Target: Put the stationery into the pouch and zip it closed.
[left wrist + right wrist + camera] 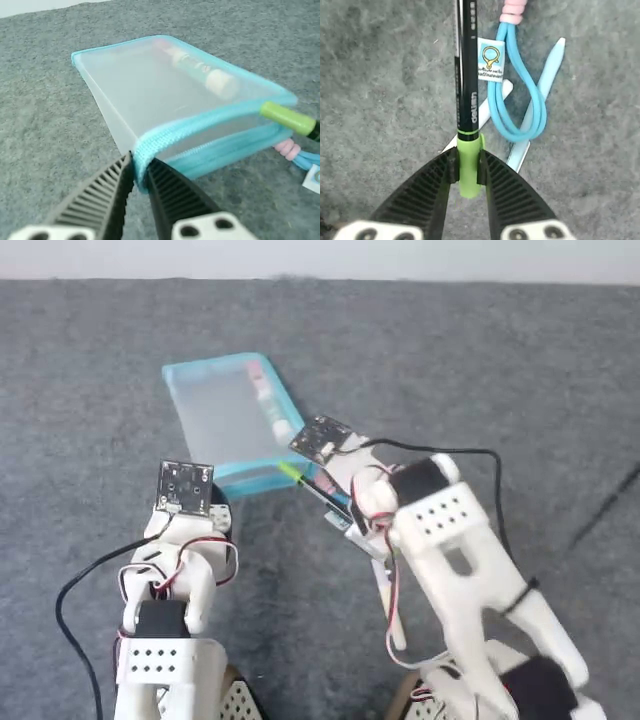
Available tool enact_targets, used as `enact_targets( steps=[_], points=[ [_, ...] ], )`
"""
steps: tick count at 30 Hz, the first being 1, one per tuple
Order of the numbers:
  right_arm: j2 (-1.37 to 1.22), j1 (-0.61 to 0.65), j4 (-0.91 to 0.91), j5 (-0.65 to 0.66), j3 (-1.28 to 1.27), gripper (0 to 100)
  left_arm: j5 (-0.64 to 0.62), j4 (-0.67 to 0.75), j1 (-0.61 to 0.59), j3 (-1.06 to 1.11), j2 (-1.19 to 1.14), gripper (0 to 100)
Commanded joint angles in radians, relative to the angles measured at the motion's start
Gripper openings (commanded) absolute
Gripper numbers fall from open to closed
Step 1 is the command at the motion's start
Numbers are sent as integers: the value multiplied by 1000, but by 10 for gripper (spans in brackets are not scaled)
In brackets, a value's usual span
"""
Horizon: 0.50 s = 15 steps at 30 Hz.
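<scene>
Open bench (pixel 480 370) lay round the pouch's (pixel 225 420) far end and along both its long sides, room enough for an arm to pass. The near end was crowded. The left gripper (pixel 139 167) had its fingers pinched on one zipper corner. The right gripper (pixel 468 160) stood at the other near corner, clamped on a black pen (pixel 466 75) whose green end sat at that corner. Just beside it a blue cord loop (pixel 520 136) and two pale pens (pixel 551 70) lay crossed on the bench. Inside the pouch, a glue stick (pixel 200 67) took up the long side nearest the right gripper.
</scene>
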<state>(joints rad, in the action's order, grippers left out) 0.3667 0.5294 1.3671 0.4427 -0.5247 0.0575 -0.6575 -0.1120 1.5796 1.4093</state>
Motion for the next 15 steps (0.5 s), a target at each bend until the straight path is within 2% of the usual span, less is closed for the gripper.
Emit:
enact_targets(
  steps=[1, 6, 15],
  points=[
    [-27, 13, -64, -12, 74, 7, 11, 28, 15, -19, 15, 13],
    [-54, 36, -65, -12, 87, 7, 11, 31, 15, -19, 15, 13],
    [148, 173, -48, -3, -49, 7, 11, 32, 15, -19, 15, 13]
  ],
)
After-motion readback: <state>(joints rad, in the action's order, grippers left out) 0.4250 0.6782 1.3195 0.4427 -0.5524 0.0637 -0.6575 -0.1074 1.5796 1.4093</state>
